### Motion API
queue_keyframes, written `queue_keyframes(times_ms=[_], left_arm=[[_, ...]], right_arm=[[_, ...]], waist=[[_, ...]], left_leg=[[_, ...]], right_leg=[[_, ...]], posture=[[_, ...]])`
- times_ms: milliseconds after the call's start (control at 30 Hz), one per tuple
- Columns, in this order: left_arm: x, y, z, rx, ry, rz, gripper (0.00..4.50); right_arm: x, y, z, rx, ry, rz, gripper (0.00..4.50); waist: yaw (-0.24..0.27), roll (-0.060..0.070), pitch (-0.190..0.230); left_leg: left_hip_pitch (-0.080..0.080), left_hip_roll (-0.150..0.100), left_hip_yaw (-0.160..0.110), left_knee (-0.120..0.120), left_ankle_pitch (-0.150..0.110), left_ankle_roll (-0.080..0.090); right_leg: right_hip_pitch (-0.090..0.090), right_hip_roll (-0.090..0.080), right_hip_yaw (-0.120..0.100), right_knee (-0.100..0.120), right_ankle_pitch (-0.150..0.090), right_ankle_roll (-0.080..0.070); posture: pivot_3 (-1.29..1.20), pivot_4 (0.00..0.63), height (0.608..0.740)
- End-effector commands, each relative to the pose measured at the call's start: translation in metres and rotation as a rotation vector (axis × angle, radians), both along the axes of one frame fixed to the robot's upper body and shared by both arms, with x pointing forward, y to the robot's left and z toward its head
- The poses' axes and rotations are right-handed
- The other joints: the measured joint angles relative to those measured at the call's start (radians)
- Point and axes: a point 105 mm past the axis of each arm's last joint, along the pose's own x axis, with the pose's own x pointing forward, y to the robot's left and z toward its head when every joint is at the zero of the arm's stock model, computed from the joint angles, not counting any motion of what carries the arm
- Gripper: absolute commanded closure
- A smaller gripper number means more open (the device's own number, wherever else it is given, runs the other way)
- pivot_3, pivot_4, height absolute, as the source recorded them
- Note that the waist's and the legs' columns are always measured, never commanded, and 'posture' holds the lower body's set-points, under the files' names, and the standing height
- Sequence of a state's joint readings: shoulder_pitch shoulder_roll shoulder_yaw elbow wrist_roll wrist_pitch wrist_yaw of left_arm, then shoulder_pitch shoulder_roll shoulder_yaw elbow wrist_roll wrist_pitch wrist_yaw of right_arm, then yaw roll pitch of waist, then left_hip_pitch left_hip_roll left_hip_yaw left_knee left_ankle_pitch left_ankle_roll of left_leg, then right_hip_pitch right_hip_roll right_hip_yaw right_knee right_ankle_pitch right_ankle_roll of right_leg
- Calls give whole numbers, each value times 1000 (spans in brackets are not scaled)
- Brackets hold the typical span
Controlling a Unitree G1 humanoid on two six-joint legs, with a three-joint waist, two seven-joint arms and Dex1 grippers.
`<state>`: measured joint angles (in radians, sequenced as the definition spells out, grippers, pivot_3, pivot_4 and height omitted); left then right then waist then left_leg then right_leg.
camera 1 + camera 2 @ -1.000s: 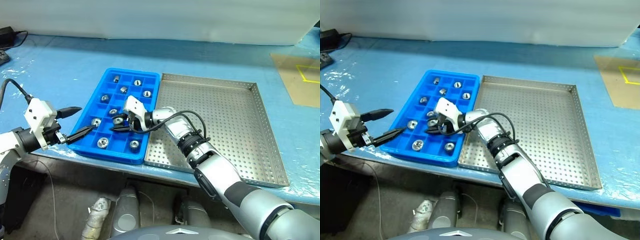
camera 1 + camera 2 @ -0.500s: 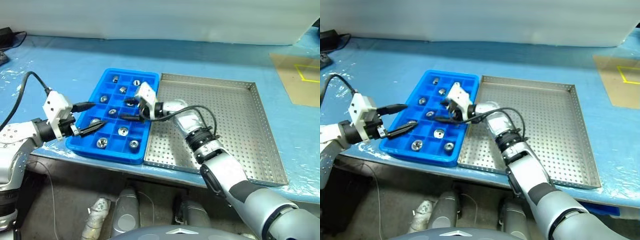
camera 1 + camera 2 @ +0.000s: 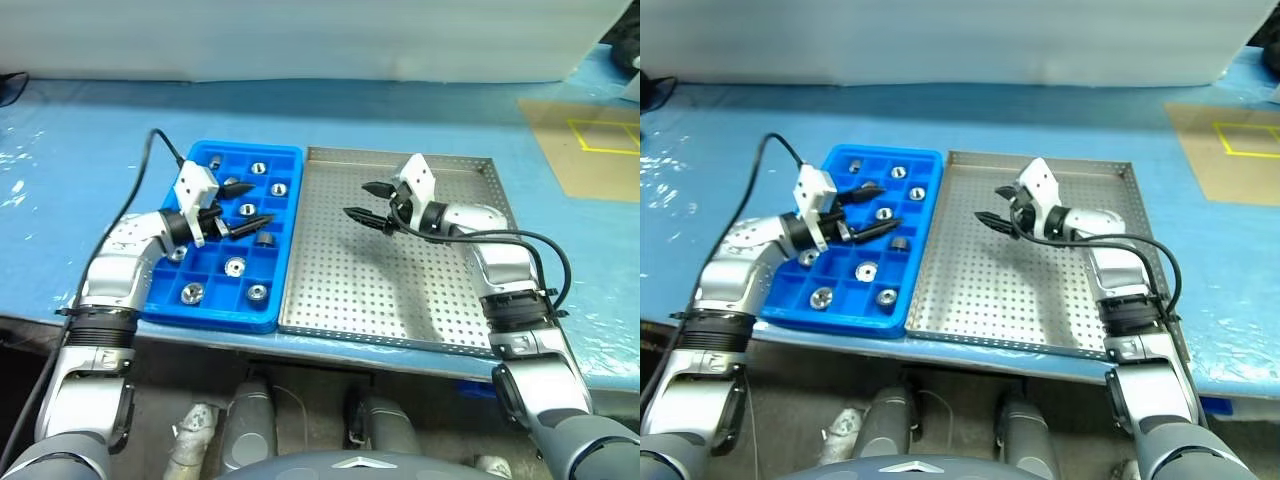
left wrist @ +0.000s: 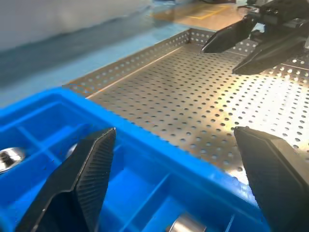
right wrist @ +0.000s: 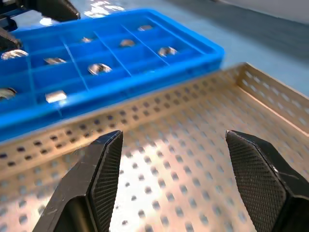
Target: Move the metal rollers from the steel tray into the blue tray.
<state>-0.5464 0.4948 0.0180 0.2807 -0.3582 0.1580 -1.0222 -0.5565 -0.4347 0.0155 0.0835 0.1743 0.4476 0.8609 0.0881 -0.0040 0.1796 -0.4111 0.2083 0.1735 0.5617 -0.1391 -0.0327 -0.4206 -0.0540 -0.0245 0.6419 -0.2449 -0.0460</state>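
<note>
Rollers [image 3: 235, 266] are seen seated in the blue tray [image 3: 285, 262]; none is seen on the steel tray [image 3: 420, 290]. Both grippers' jaws, left [image 3: 240, 205] and right [image 3: 367, 202], are spread, nothing grasped.

Silvery metal rollers [image 3: 235, 266] sit in the bright blue tray [image 3: 192, 312] of gridded compartments, beside the shiny grey steel tray [image 3: 400, 290] dotted with holes, on a blue worktop [image 3: 80, 150], under black-fingered pincers.
</note>
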Motion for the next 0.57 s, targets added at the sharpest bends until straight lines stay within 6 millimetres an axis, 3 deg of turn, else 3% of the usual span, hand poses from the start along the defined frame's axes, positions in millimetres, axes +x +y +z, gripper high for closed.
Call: queue_keyframes(times_ms=[33, 233, 567], left_arm=[[6, -4, 1, -2, -38, 1, 352], [9, -18, -1, -23, -36, -31, 352], [9, -9, 1, -14, -44, -20, 352]], right_arm=[[-8, -5, 17, 30, -55, -39, 1033], [-12, -5, 18, 46, -51, -68, 1033], [-9, -2, 24, 46, -65, -51, 1033]], waist=[[-14, 0, 0], [-23, 0, 0], [-20, 0, 0]], left_leg=[[0, 0, 0, 0, 0, 0], [1, 0, 0, 2, 0, 1], [4, -1, 1, 2, -1, 3]], right_leg=[[0, 0, 0, 0, 0, 0], [1, 0, 1, 0, -1, -2], [4, -2, 1, 0, -3, -5]], posture=[[-103, 150, 740], [-129, 150, 740], [-111, 150, 740]])
